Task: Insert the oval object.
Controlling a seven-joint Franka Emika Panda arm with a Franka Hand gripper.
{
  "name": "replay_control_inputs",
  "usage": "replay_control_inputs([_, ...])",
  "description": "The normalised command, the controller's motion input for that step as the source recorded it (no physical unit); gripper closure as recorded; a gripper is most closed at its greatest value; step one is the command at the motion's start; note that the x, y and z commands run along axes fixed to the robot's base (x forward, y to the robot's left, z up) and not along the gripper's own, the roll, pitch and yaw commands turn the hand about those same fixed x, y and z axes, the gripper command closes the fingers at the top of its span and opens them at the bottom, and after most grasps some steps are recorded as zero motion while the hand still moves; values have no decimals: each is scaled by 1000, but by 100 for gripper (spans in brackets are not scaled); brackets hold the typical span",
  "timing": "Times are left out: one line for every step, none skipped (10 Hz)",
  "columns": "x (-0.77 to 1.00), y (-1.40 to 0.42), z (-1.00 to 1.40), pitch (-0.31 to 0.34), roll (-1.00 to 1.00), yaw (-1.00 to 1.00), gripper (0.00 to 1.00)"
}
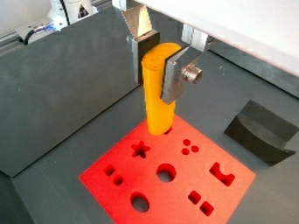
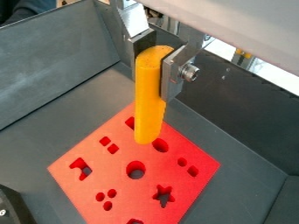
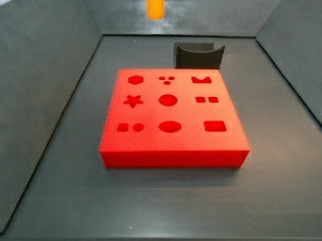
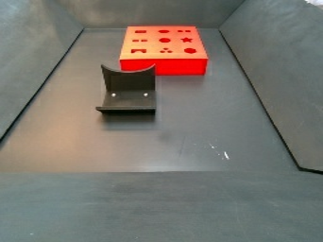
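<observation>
My gripper (image 1: 160,66) is shut on the oval object (image 1: 158,101), a long orange-yellow peg that hangs upright between the silver fingers. It shows the same way in both wrist views, gripper (image 2: 156,70) and peg (image 2: 149,109). The peg's lower end hangs above the red block (image 1: 100,171) with shaped holes, over its middle, apart from it. In a side view only the peg's lower tip (image 3: 154,9) shows at the top edge, high above the block (image 3: 189,113). The gripper is out of view in both side views.
The dark fixture (image 3: 198,54) with a curved notch stands on the floor just beyond the red block; it also shows in a wrist view (image 1: 263,131) and in a side view (image 4: 127,90). Grey walls enclose the dark floor on all sides. The red block (image 4: 164,64) lies near one wall.
</observation>
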Motion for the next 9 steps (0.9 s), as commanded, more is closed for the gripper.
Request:
replay_control_inputs([0, 0, 51, 0, 0, 0, 100])
replay_control_inputs([0, 0, 31, 0, 0, 0, 100])
replay_control_inputs([0, 0, -29, 0, 0, 0, 100])
replay_control_inputs([-17, 0, 0, 0, 0, 0, 100])
replay_control_inputs([-60, 0, 0, 0, 7, 0, 100])
replay_control_inputs([0, -94, -14, 0, 60, -123, 100])
replay_control_inputs([0, -111, -317, -216, -81, -929, 100])
replay_control_inputs([0, -20, -354, -183, -77, -1000, 100])
replay_control_inputs([0, -9, -389, -163, -63, -1000, 100])
